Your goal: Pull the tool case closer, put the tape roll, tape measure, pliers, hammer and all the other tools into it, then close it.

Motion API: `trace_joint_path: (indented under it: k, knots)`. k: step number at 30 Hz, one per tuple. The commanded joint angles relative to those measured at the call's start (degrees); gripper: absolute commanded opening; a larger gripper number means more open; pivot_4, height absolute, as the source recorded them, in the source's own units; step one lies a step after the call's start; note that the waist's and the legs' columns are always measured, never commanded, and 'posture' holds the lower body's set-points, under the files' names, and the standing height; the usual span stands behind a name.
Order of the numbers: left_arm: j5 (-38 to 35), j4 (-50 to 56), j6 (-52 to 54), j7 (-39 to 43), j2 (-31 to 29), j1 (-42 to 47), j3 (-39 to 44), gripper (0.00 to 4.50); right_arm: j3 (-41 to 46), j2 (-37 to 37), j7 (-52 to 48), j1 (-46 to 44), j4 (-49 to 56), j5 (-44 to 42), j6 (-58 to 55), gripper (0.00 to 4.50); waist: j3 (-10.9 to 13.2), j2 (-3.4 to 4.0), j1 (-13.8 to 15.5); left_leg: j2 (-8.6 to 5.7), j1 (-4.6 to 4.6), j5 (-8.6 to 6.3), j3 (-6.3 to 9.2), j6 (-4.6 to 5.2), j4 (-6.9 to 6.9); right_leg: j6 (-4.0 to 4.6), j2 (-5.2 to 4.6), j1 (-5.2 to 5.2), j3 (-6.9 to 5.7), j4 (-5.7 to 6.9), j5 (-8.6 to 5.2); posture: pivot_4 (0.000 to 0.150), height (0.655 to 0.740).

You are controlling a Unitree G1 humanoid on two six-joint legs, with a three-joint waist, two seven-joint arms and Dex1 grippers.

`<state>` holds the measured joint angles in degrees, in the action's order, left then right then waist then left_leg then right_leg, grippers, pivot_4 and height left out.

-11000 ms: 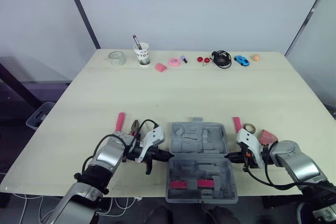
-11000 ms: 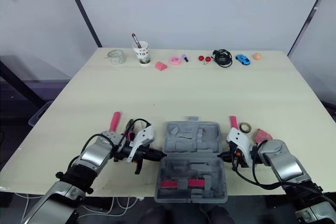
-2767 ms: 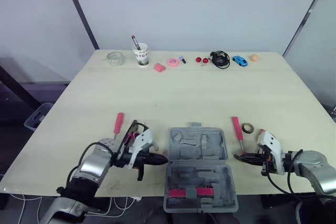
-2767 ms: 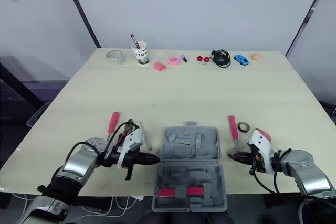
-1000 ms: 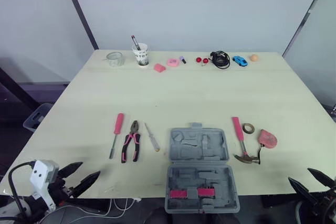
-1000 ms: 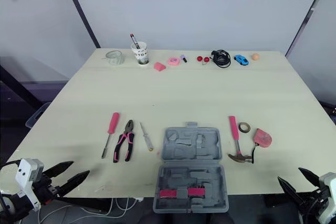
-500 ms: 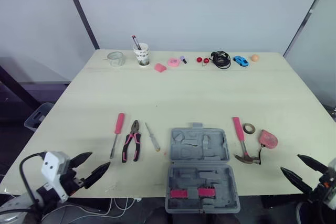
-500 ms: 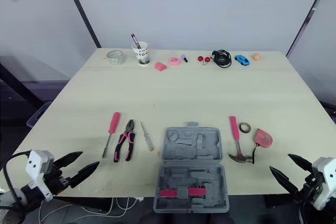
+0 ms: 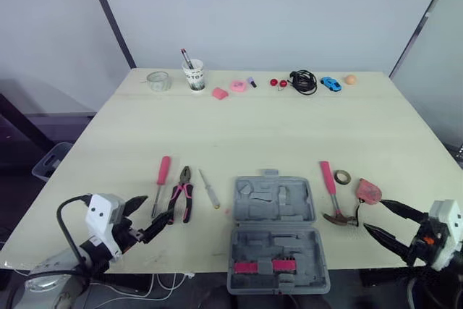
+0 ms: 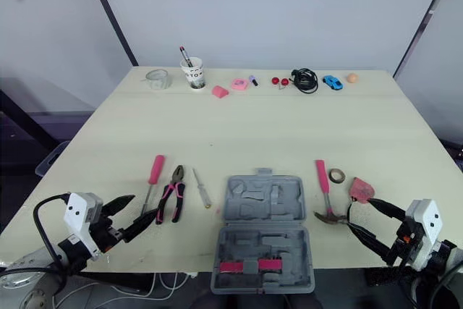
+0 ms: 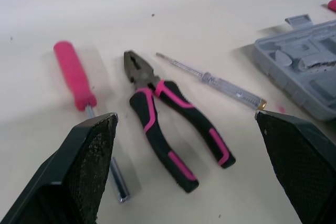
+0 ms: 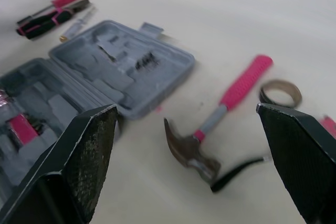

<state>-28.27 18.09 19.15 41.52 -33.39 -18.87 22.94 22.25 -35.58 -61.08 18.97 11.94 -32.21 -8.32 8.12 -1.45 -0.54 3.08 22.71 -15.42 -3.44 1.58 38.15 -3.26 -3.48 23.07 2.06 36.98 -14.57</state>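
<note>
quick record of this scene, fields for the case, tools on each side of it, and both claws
case: tool case open, lid lying flat, near table edge
robot's left of case: pink screwdriver, pliers, thin screwdriver
robot's right of case: hammer, tape roll, tape measure
left claw: open, empty, beside the pliers
right claw: open, empty, by the hammer head

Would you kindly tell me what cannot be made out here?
Grey plastic tool case: in the right wrist view its near half is hidden behind a finger of the right gripper and cut by the edge.
Pink tape measure: cut off by the edge in the right wrist view.
Pink pieces in the case's near half: too small in the eye views to identify.
Lettering on the white paper cup: too small to read.
</note>
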Motion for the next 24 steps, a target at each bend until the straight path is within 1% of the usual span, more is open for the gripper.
trace_joint_path:
  k: [1,3,5,8,10,13,17,19,22,24]
  knots:
    - [-0.66,4.74,1.74,-1.78,0.29,0.48,-1.03,4.48,-0.23,-0.65,-0.84,-1.69,-0.84,0.28,1.8,4.45,0.0,0.0,0.06,-0.02,0.0,0.0,-0.01,0.0,0.01,0.0,0.0,-0.01,0.0,0.0,0.0,0.15,0.74]
    - [-1.12,5.77,1.49,-0.66,-0.35,1.51,-2.05,4.48,-1.42,-0.77,0.92,-3.49,-1.74,2.65,2.04,4.45,0.0,0.0,0.01,-0.04,0.0,0.0,-0.02,0.0,0.02,0.0,0.01,-0.02,0.0,0.0,0.0,0.15,0.74]
    - [0.3,6.3,-1.1,4.13,-3.22,2.44,-4.53,4.48,-3.89,-1.67,3.52,-5.61,-1.93,6.05,0.49,4.45,0.0,0.0,-0.03,-0.05,-0.01,0.0,-0.08,0.0,0.04,0.0,0.04,-0.02,0.0,0.01,0.0,0.15,0.74]
    - [-2.22,6.92,-1.72,11.24,-6.83,4.35,-6.29,4.48,-7.39,-3.99,5.0,-9.34,-1.7,9.31,-2.11,4.45,0.01,0.04,-0.04,-0.03,-0.02,0.0,-0.19,0.0,0.07,0.03,0.12,-0.02,0.01,0.02,0.01,0.15,0.74]
    - [-2.87,6.19,-2.22,14.3,-8.49,6.84,-7.42,4.48,-9.3,-5.47,5.35,-12.99,-2.14,10.09,-4.27,4.45,0.03,0.07,-0.1,-0.02,0.0,0.0,-0.2,0.0,0.05,0.03,0.14,-0.01,0.01,0.02,0.01,0.15,0.74]
    - [-4.32,5.07,-1.77,17.4,-9.46,10.29,-8.71,4.48,-12.28,-7.94,5.85,-17.91,-3.83,13.53,-5.75,4.45,0.09,0.15,-0.08,0.0,-0.01,0.01,-0.22,0.0,0.11,0.05,0.2,-0.01,0.06,0.03,0.03,0.15,0.74]
    - [-4.72,2.11,-2.16,22.79,-11.1,14.08,-10.66,4.48,-18.08,-11.96,4.42,-26.12,-6.97,18.28,-8.58,4.45,0.1,0.15,-0.12,0.02,0.0,0.01,-0.2,0.0,0.11,0.05,0.32,-0.01,0.11,0.02,0.03,0.15,0.74]
    - [-5.08,0.62,-2.37,25.78,-11.66,15.74,-11.63,4.48,-22.8,-14.32,1.86,-32.11,-9.81,21.61,-10.02,4.45,0.12,0.17,-0.18,0.04,0.02,0.01,-0.2,0.0,0.11,0.05,0.37,0.0,0.12,0.02,0.03,0.15,0.74]
    - [-5.58,-0.83,-2.05,27.64,-11.58,17.88,-12.42,4.48,-27.28,-15.84,-1.18,-38.13,-13.14,24.07,-11.63,4.45,0.18,0.23,-0.19,0.06,0.01,0.01,-0.21,0.01,0.11,0.05,0.4,0.02,0.15,0.02,0.03,0.15,0.74]
    - [-6.39,-1.61,-1.48,28.6,-11.18,19.38,-12.81,4.48,-31.8,-17.05,-3.5,-43.04,-16.79,28.68,-9.78,4.45,0.18,0.23,-0.18,0.08,0.02,0.01,-0.2,0.01,0.11,0.05,0.42,0.02,0.14,0.02,0.03,0.15,0.74]
